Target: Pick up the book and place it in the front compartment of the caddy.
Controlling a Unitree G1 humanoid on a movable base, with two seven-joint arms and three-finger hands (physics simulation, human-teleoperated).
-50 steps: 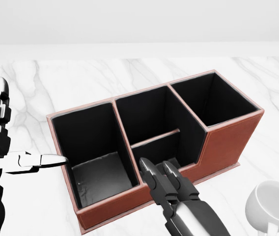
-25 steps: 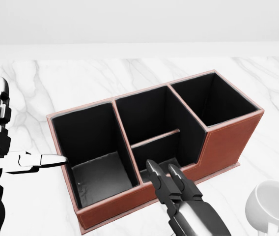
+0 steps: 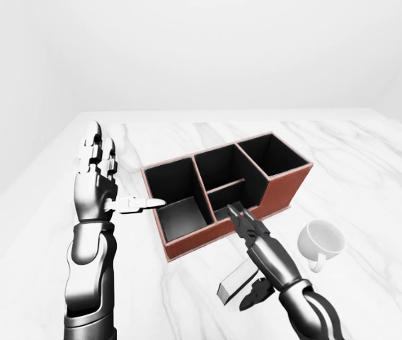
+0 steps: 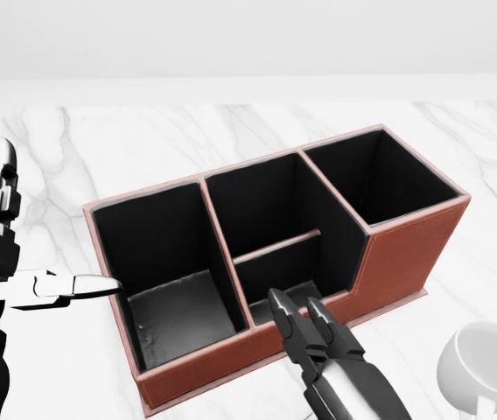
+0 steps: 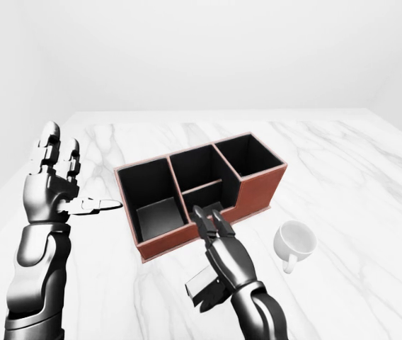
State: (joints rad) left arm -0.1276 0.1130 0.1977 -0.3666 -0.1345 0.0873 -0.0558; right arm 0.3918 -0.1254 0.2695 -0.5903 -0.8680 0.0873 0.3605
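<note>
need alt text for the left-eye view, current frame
A brown caddy with black compartments stands on a white marble table. The right hand reaches toward its low near compartment with fingers extended, with a grey book lying on the table below it. The left hand is raised open beside the caddy's left end, and a white mug sits at right.

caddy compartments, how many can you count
4 in the caddy: a large one at head view's left, a tall middle one, a shallow low one below it, and one at right.

Book (image 3: 235, 280) partly hidden under right hand (image 3: 247, 223); mug (image 4: 485, 367) cut by head-view edge.
</note>
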